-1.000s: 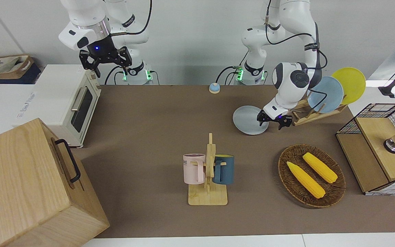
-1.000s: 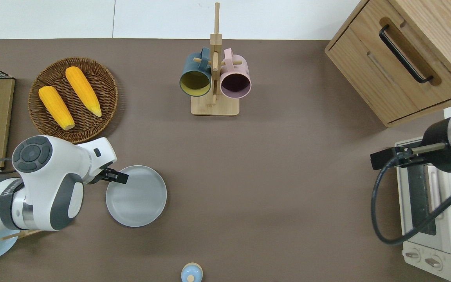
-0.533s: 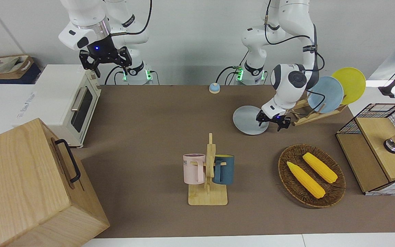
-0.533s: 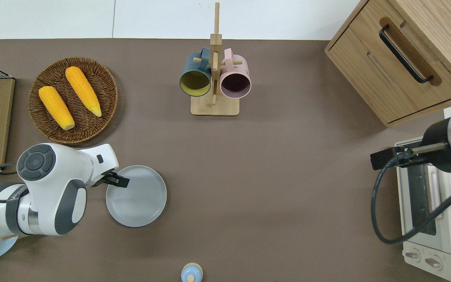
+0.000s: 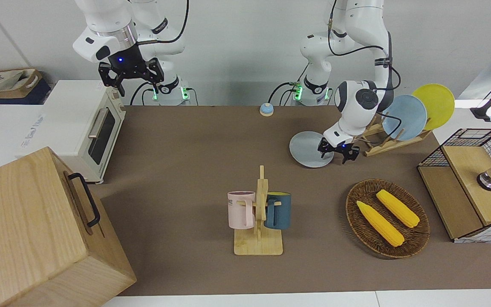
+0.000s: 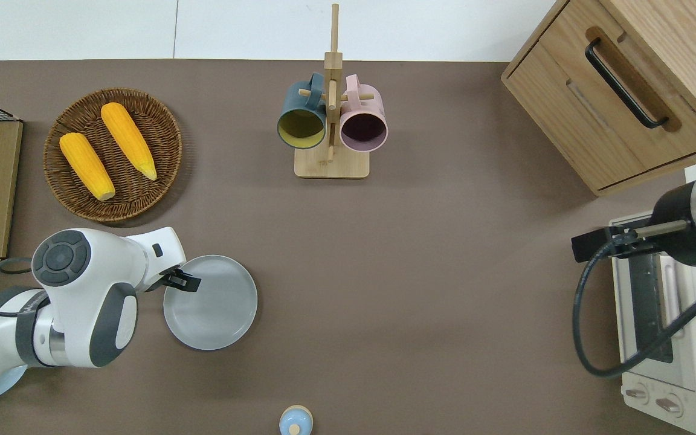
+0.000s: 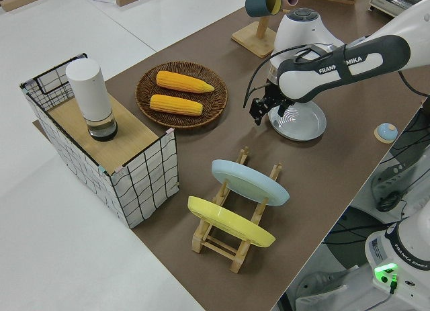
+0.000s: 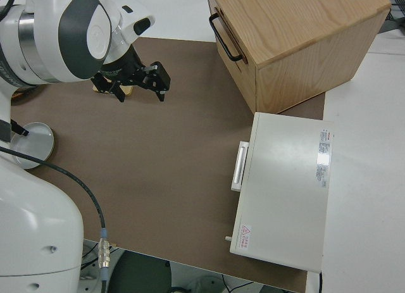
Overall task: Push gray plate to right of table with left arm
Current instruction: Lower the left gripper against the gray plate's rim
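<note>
Now my left end effector (image 6: 180, 280) has come down a little at the gray plate (image 6: 218, 308)'s rim, fingers spread, holding nothing; the plate hasn't budged on the surface (image 6: 432, 272), so the push isn't biting yet. Toward the right arm's end, open brown top. Farther out stand the mug rack (image 6: 330, 121) and corn basket (image 6: 112, 154), both clear of the path. My right end effector (image 5: 131, 72) is parked, fingers apart.

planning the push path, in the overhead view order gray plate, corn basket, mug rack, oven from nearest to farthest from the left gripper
From the left gripper:
1. Gray plate, right at the fingertips.
2. Corn basket, farther from the robots.
3. Mug rack, mid-table.
4. Oven, at the right arm's end.
</note>
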`<state>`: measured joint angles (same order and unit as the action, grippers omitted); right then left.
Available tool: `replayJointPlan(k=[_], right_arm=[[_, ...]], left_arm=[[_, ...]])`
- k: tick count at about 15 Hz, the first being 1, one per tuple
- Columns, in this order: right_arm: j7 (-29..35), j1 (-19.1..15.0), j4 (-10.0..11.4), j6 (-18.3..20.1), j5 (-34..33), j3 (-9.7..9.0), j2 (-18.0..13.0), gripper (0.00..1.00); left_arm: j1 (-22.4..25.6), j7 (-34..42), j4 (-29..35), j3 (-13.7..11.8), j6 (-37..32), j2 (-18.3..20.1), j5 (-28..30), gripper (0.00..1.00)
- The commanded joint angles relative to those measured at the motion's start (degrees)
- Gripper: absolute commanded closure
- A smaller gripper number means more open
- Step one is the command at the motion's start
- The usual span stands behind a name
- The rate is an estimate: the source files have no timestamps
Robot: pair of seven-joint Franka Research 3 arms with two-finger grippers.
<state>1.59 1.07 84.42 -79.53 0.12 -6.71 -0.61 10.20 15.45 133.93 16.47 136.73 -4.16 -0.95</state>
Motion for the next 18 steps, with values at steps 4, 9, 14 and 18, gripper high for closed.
replayJointPlan(k=[4,9,14,18], right_arm=[[0.0,-1.2,-0.2,0.7,0.6,-0.76,-0.4,0.017],[0.0,-1.2,-0.2,0.7,0.6,-0.76,-0.4,0.017],[0.1,-1.2,-0.2,0.7,0.6,-0.76,-0.4,0.017],[0.0,-1.2,-0.2,0.7,0.6,-0.85,-0.4,0.017]], left_arm=[[0.1,0.8,1.7,0.0,2.0,0.9,0.2,0.95],[0.1,0.7,1.7,0.0,2.0,0.9,0.2,1.0],[0.0,0.7,1.7,0.1,2.0,0.8,0.2,1.0],[-1.1,-1.2,1.6,0.7,1.9,0.6,0.3,1.0]])
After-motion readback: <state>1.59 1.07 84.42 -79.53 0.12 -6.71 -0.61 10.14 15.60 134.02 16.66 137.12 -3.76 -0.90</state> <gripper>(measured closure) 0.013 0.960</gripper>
